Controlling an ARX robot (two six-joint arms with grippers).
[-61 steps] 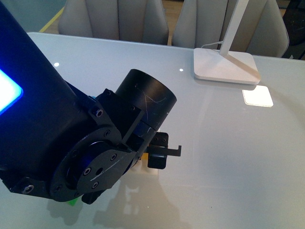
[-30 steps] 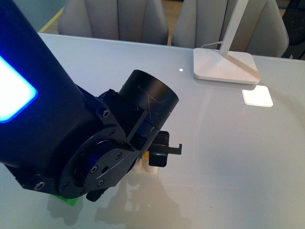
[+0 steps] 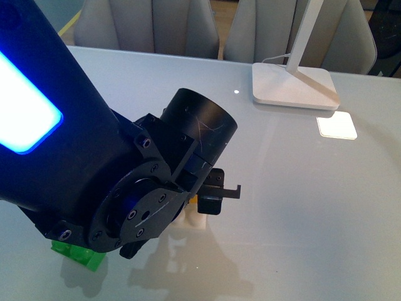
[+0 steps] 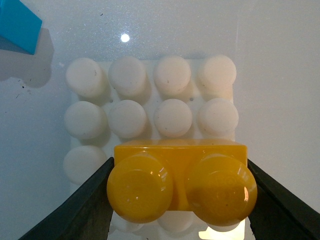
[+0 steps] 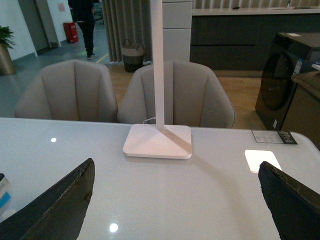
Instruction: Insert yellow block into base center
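In the left wrist view my left gripper (image 4: 180,202) is shut on the yellow block (image 4: 180,180), one black finger on each short end, studs facing the camera. The block hangs just over the white studded base (image 4: 150,95), covering the base's near rows; I cannot tell whether they touch. In the front view my left arm hides most of this: only a sliver of the yellow block (image 3: 193,199) and an edge of the base (image 3: 193,221) show by the left gripper (image 3: 210,195). My right gripper (image 5: 175,200) is open and empty above the table, facing the lamp.
A green brick (image 3: 78,252) lies at the front left under my left arm. A blue brick's corner (image 4: 17,24) lies beside the base. The white lamp foot (image 3: 292,85) stands at the back right, also in the right wrist view (image 5: 157,141). Chairs stand behind the table.
My left arm has shifted slightly up and back, uncovering more of the green brick. The gripper end over the base has barely moved.
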